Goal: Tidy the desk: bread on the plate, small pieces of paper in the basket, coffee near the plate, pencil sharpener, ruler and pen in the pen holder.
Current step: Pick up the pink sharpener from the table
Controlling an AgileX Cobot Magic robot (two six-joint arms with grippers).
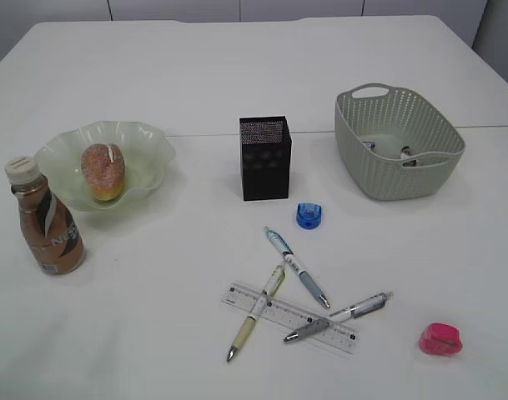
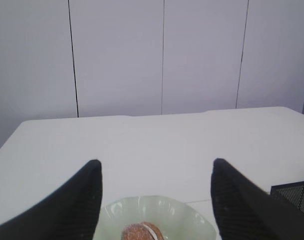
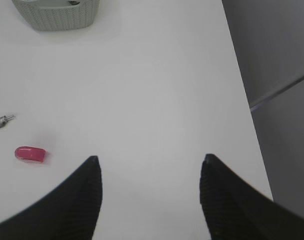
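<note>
The plate [image 1: 145, 143] looks like glossy, translucent pale-green glass; the bread [image 1: 103, 172] on it has a rough, sugary crust. The pen holder [image 1: 265, 158] is matt black mesh, the basket [image 1: 399, 143] matt woven-pattern plastic, the ruler [image 1: 290, 317] clear plastic, the table [image 1: 195, 75] smooth matt white.

White table [image 1: 237, 75] bears plate [image 1: 145, 137], coffee bottle [image 1: 47, 221], pen holder [image 1: 265, 158], basket [image 1: 398, 146], sharpeners, pens, ruler [image 1: 289, 317].

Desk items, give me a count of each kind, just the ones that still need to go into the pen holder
Pens: 3
Ruler: 1
Pencil sharpeners: 2, blue and pink
Total: 6, all lying on the table outside the pen holder.
</note>
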